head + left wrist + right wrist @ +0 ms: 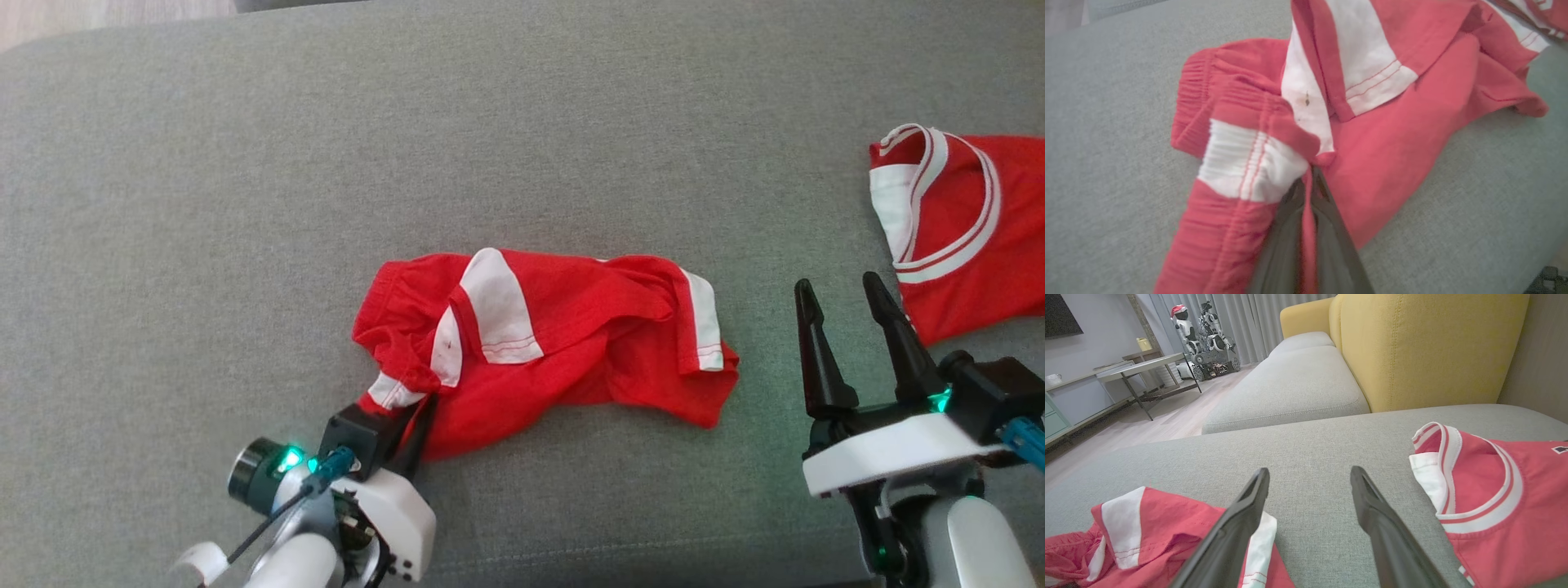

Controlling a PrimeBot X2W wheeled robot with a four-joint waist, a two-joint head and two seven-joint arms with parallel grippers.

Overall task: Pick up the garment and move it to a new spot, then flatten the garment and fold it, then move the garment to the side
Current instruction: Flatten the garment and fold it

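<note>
Pickup stage, judging by the grip: pinching the near edge of the crumpled red shorts [563, 343], lying mid-seat on the grey sofa [245, 204], with the left gripper [420, 412] clamped tight on the waistband cloth. Hovering the right gripper [839, 287], jaws spread wide and empty, between the shorts and a red jersey [963, 237] (lying well apart, at the right). Next, probably calling for lifting clear and carrying to a bare patch. Counting: one pair of shorts, one jersey, two grippers.
</note>
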